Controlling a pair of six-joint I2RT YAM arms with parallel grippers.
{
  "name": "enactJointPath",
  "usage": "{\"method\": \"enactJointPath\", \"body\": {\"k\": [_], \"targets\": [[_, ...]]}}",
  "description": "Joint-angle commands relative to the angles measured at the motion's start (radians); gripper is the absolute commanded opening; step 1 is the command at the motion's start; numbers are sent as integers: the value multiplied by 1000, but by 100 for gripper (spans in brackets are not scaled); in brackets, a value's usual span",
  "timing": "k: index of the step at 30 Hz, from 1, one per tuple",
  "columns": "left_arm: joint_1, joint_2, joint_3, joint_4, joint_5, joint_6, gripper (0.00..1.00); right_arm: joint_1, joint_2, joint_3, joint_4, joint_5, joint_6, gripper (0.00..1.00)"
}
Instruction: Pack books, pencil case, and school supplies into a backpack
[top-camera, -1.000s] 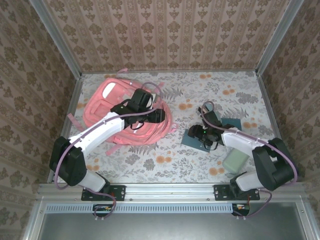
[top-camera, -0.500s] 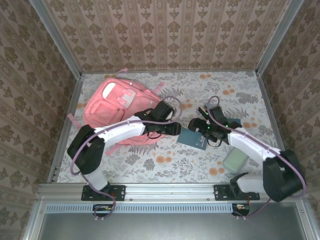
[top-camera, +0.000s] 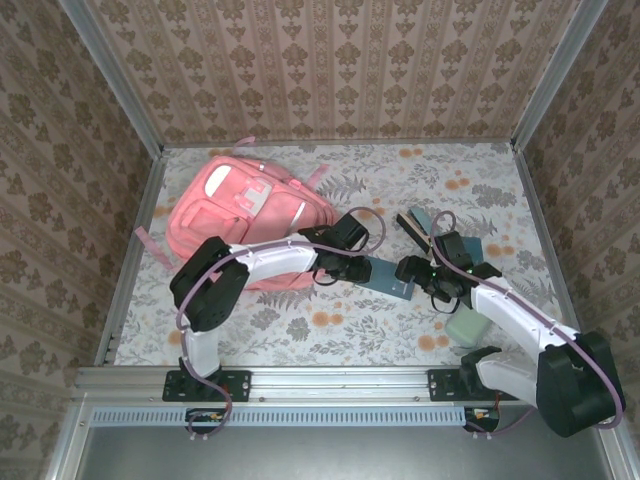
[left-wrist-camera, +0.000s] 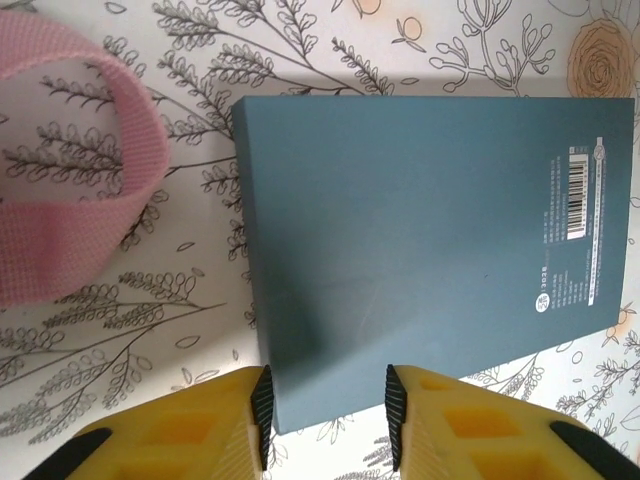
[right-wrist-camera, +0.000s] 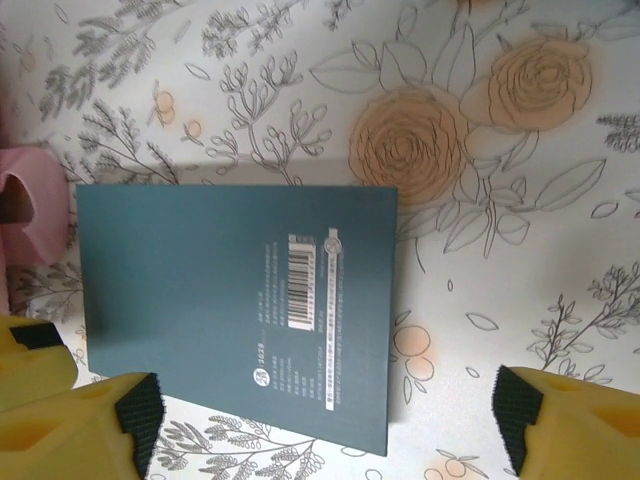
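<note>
Teal squarish notebook (top-camera: 385, 278), flat on the bench (top-camera: 300, 330) with its barcode face up, just right of the pink backpack (top-camera: 240, 210) and between the 2 pincers. A pink strap (left-wrist-camera: 70, 230) loops on the bench just beside it.

At the notebook's left end, the left pincer (left-wrist-camera: 328, 420) hangs over a corner. Its pads are part-spread with a narrow gap, the corner shows in that gap, and no pinch on the cover can be made out. At the right end, the right pincer (right-wrist-camera: 325, 410) is spread wide and holds nothing.

Placement, as a judgement: a thin cover lying flat offers little edge to pinch from above. 1 pincer at each end probably serves to brace or tip the notebook so that 1 arm can take it.

Pose: the left arm extends far, then right, with its forearm low along the near side of the backpack and its wrist turned down. The right arm is folded, elbow at the near right, forearm angled left. The mint pencil case (top-camera: 468, 325) lies just near of that forearm. A slim teal-and-brown block (top-camera: 415, 222) lies just far of the wrist.
</note>
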Motion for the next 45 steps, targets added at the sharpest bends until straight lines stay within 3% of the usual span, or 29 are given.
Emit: {"method": "enactJointPath", "body": {"k": [1, 4, 11, 17, 22, 30, 36, 41, 45], "targets": [[-1, 33, 42, -5, 4, 16, 37, -5, 22, -28, 49, -43, -21, 83], [-1, 50, 44, -3, 8, 18, 36, -5, 57, -36, 74, -55, -27, 78], [0, 65, 20, 8, 23, 12, 20, -7, 144, -56, 168, -114, -24, 69], [0, 77, 11, 23, 41, 9, 17, -9, 190, -53, 225, -192, -22, 65], [-1, 88, 15, 25, 53, 12, 14, -17, 198, -62, 316, -329, -1, 64], [2, 90, 22, 20, 58, 21, 14, -31, 136, -46, 323, -429, 17, 59], [2, 95, 27, 21, 64, 23, 14, -44, 67, -46, 284, -426, 10, 59], [1, 93, 35, 14, 64, 24, 14, -49, 96, -49, 252, -376, -10, 59], [6, 80, 32, 13, 64, 19, 18, -48, 145, -41, 210, -302, -37, 50]]}}
